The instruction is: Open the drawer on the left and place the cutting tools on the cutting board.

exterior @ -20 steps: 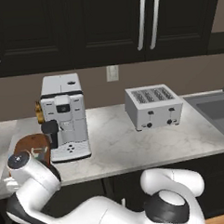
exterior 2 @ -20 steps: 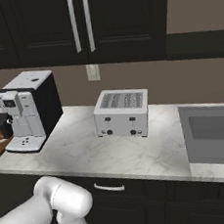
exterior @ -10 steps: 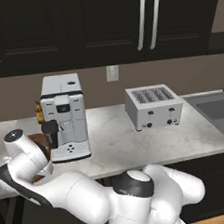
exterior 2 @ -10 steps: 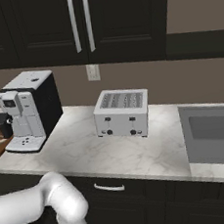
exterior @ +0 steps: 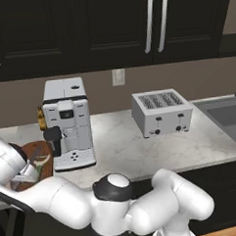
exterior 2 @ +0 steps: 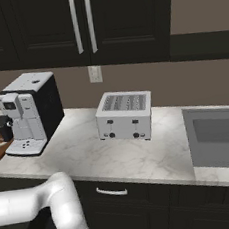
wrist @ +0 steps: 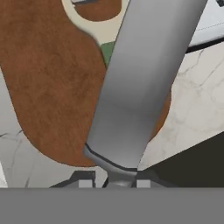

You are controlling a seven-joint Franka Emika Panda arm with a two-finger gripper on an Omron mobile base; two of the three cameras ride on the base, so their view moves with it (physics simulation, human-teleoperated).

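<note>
Knife, grey blade rising from between the gripper fingertips in the hand view, clenched at its base, poised over the board with the green-handled peeler partly hidden behind the blade. Board at the counter's left end, just beside the coffee machine; toaster and sink well apart to the right. Drawer not discernible.
</note>
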